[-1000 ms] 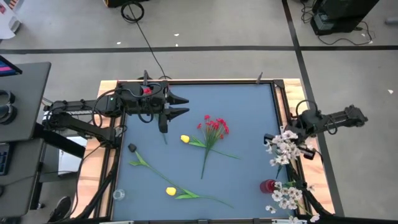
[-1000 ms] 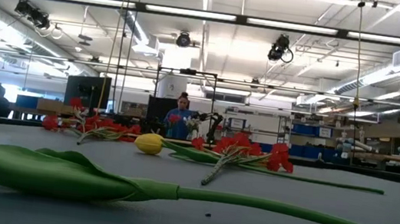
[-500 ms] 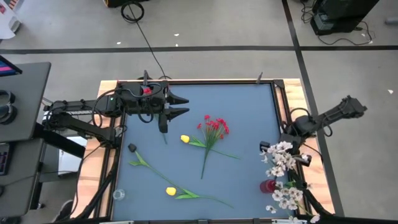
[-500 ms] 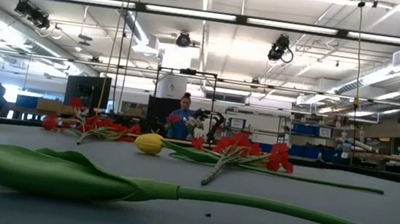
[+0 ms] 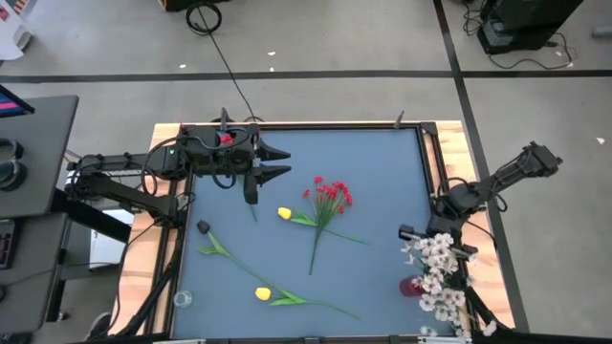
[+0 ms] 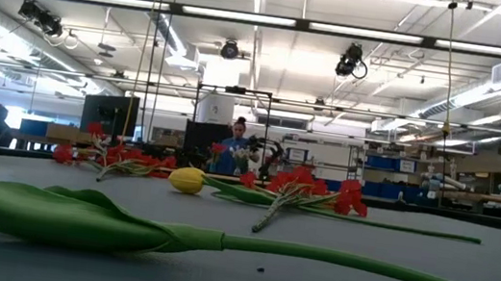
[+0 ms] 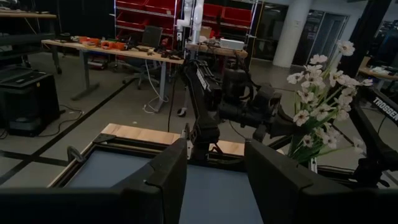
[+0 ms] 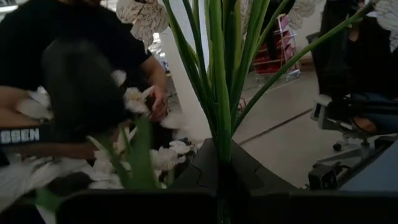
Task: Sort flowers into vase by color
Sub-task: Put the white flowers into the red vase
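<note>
Your right pincer (image 5: 427,238) is clamped on the white spray's stems (image 8: 217,93) at the tabletop's (image 5: 382,172) right edge, blossoms hanging over the vase (image 5: 413,286) just nearward. Your left pincer (image 5: 283,162), jaws apart, waits far-left.

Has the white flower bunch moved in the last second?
Yes. The right hand has carried the white flowers toward the table's near edge, closer to the red vase.

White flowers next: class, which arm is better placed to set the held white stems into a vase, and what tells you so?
The right arm. Its gripper, jaws shut on the white flowers, is at the table's right edge above the red vase. The left gripper waits empty at the far left.
</note>
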